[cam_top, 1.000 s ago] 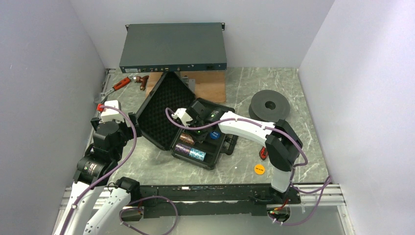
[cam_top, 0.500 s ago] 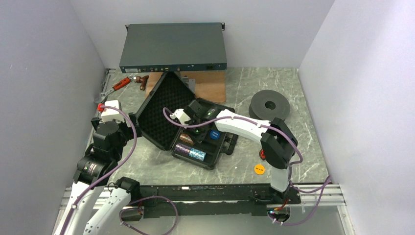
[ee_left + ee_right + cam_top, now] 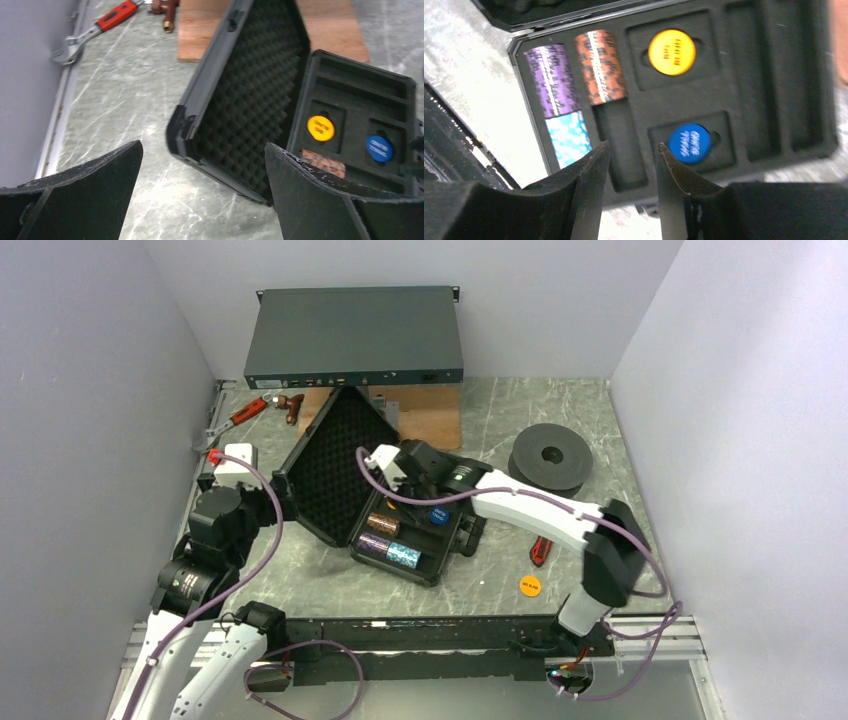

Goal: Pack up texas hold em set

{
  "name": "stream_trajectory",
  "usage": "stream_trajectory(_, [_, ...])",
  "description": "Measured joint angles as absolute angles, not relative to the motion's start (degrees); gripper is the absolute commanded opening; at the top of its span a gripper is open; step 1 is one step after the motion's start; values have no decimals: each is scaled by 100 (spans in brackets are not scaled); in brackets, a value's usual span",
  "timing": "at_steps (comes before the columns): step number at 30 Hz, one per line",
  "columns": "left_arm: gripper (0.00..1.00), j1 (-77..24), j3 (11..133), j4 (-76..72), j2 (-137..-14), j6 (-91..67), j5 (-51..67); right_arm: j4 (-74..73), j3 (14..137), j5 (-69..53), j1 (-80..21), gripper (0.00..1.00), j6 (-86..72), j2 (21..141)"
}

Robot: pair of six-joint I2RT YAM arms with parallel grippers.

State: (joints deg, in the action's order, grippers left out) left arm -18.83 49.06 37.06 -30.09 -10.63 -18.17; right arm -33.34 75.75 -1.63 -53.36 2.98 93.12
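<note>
The small black foam-lined hard case (image 3: 330, 455) lies open at centre frame on the grey marbled bench (image 3: 320, 575). Its tray holds brown (image 3: 600, 67), purple (image 3: 551, 80) and teal (image 3: 568, 137) chip rolls, plus a yellow disc (image 3: 672, 52) and a blue disc (image 3: 689, 143). An orange disc (image 3: 529, 587) lies on the bench at lower right. The right tool (image 3: 632, 147) hovers over the tray, slightly parted and empty. The left tool (image 3: 202, 145) is spread wide and empty.

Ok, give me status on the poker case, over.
Left gripper open, empty, by the lid. Right gripper open, empty, over the case. Chip rolls, yellow disc, blue disc seated; orange disc out on table, tool beside it.
</note>
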Motion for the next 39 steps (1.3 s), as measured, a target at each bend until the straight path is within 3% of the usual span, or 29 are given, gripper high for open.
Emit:
stream_trajectory(8, [99, -1885, 4873, 3232, -3341, -742, -130, -2956, 6438, 956, -4515, 73, -617, 7450])
stream_trajectory(15, [99, -1962, 5074, 3020, -4613, -493, 1271, -2687, 5428, 1811, -3830, 98, -1385, 6296])
stream_trajectory(21, [100, -2727, 5806, 3216, -5736, 23, 1621, -2694, 4941, 2683, -3514, 100, -2235, 5774])
stream_trajectory(23, [94, -3186, 6254, 3242, -6182, 290, 1616, -2738, 4888, 2926, -3323, 100, -2563, 5712])
stream_trajectory(27, [94, -3922, 6897, 3234, -6890, 902, 1645, -2720, 4840, 3192, -3011, 100, -2967, 5411])
stream_trajectory(39, [91, -4853, 7926, 2792, -8799, 2936, 2038, -2193, 5221, 3791, -2515, 100, -3046, 4254])
